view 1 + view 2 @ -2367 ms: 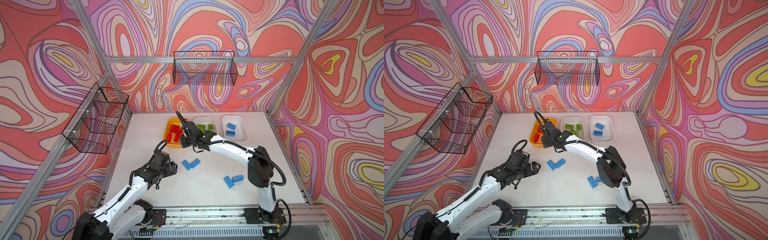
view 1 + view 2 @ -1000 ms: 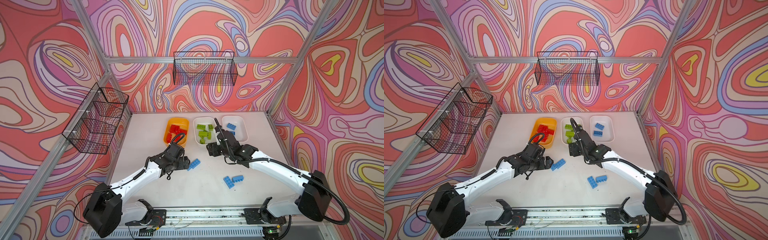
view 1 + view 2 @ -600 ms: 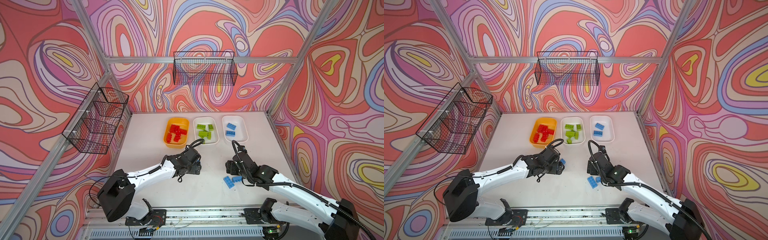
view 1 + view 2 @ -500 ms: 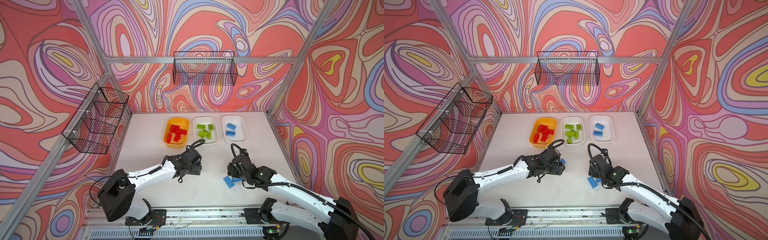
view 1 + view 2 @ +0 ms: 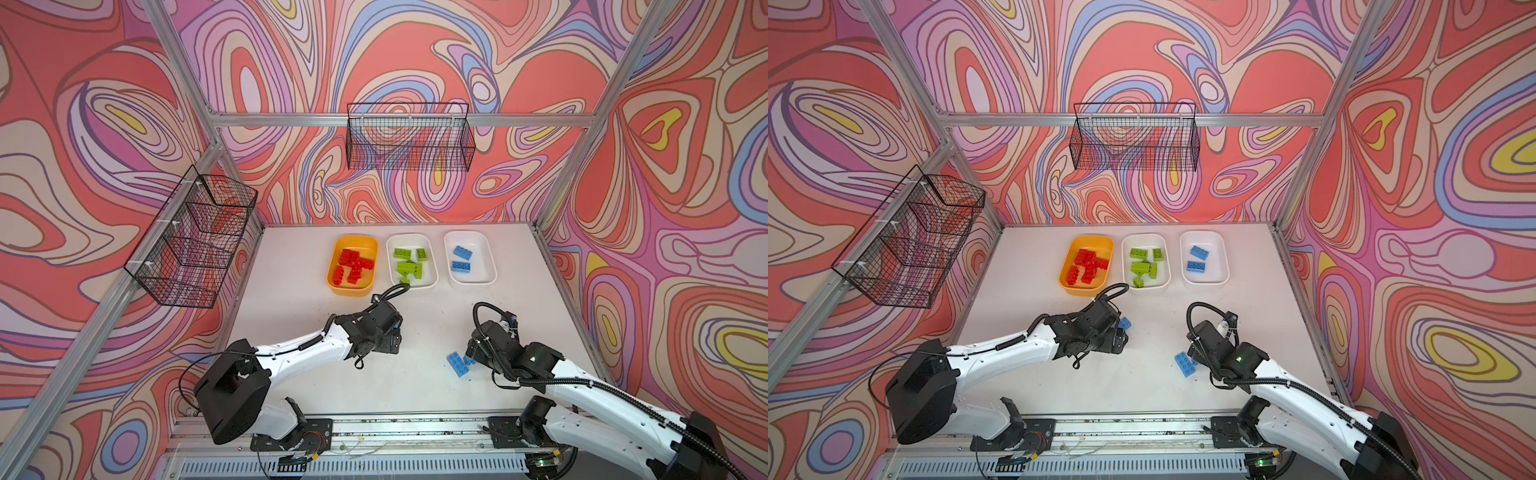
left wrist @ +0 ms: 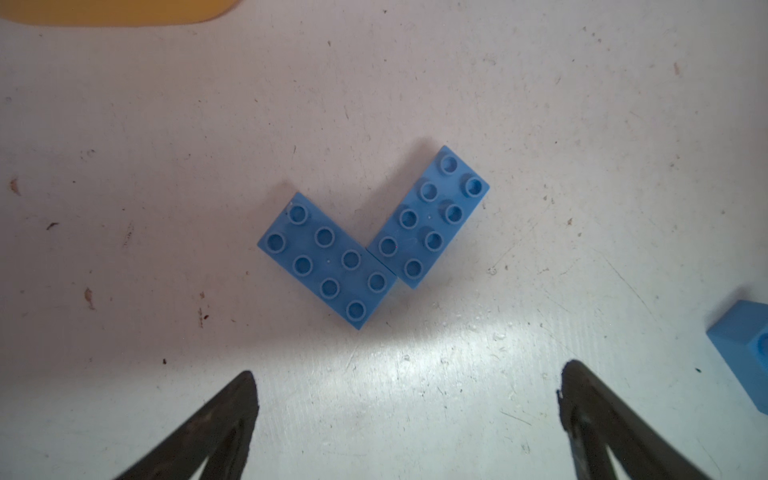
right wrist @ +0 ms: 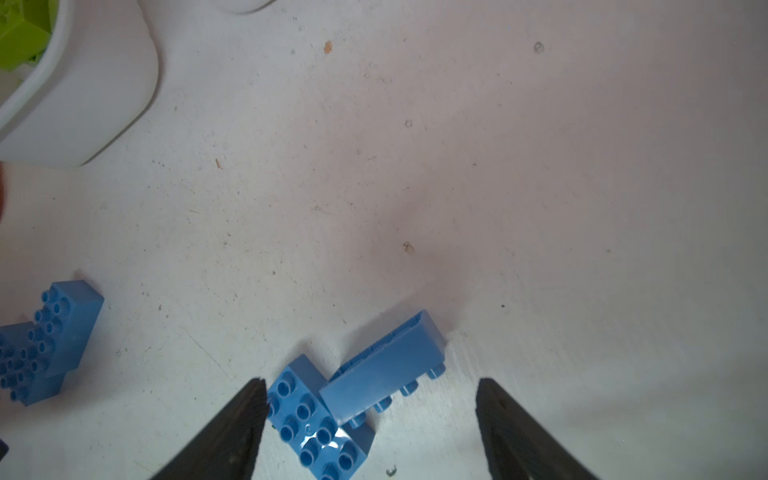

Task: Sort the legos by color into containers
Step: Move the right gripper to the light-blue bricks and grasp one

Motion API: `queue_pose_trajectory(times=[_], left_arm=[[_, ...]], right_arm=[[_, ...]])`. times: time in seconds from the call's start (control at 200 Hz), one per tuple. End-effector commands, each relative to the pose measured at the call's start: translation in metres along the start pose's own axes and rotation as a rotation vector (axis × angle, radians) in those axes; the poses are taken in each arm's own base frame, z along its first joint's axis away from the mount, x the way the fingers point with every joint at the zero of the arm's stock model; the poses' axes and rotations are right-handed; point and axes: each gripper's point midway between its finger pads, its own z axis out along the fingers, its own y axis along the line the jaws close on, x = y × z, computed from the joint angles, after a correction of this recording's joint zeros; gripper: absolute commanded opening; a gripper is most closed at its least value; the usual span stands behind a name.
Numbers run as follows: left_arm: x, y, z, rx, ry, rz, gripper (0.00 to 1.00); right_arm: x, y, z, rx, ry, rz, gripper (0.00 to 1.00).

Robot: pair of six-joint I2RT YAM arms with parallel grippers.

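Both my tools are spread wide and pinch nothing. The right gripper (image 7: 370,380) hangs low over the white tabletop (image 5: 291,316) with two loose light blue studded plastic bricks at its tips. A studs-up blue brick (image 7: 316,419) sits just beside one finger, and a tipped blue brick (image 7: 386,365) lies on its side between the fingers.

As I judge it, the next grab turns on that tipped brick's long axis. It runs slantwise to the line my jaws close along. I would turn the wrist until the jaws meet its long flat faces, or they may catch both bricks at once. From this angle I cannot say whether the tipped one leans on its neighbour or only touches it.

The left gripper (image 6: 409,370) hovers over a V-shaped pair of blue bricks (image 6: 332,266), studs up with their ends touching. The pair lies ahead of the fingertips, not between them.

The shallow white plastic tub holding blue bricks (image 5: 482,257) stands at the right end of the back row. Beside it are the white tub of green bricks (image 5: 432,278) and the yellow-orange tub of red bricks (image 5: 353,243). The right arm is the nearer to it in both top views, so I would lead with that one.
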Motion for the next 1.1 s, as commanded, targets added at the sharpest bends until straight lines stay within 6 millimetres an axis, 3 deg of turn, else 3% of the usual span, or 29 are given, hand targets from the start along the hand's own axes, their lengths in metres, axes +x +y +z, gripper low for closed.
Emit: queue_pose_trajectory(times=[0.0,0.341,0.691,0.821,0.972,1.097], left_arm=[[-0.011,-0.003,-0.002,-0.003,-0.047,0.02,0.99],[-0.021,-0.005,-0.003,-0.012,-0.079,0.075,1.0],[-0.014,0.004,0.001,-0.043,-0.071,0.09,1.0],[-0.015,0.007,0.002,-0.048,-0.071,0.088,1.0],[-0.017,0.011,0.001,-0.055,-0.074,0.081,1.0],[-0.02,0.016,-0.005,-0.066,-0.081,0.077,1.0]], right_arm=[[0.014,-0.012,0.008,0.024,0.038,0.093,0.83],[0.022,-0.005,0.024,0.013,0.06,0.156,0.77],[0.019,-0.002,0.037,0.055,0.05,0.144,0.61],[0.016,0.0,0.046,0.065,0.063,0.126,0.51],[0.015,0.005,0.056,0.076,0.096,0.094,0.3],[-0.004,0.024,0.049,0.057,0.064,0.05,0.21]])
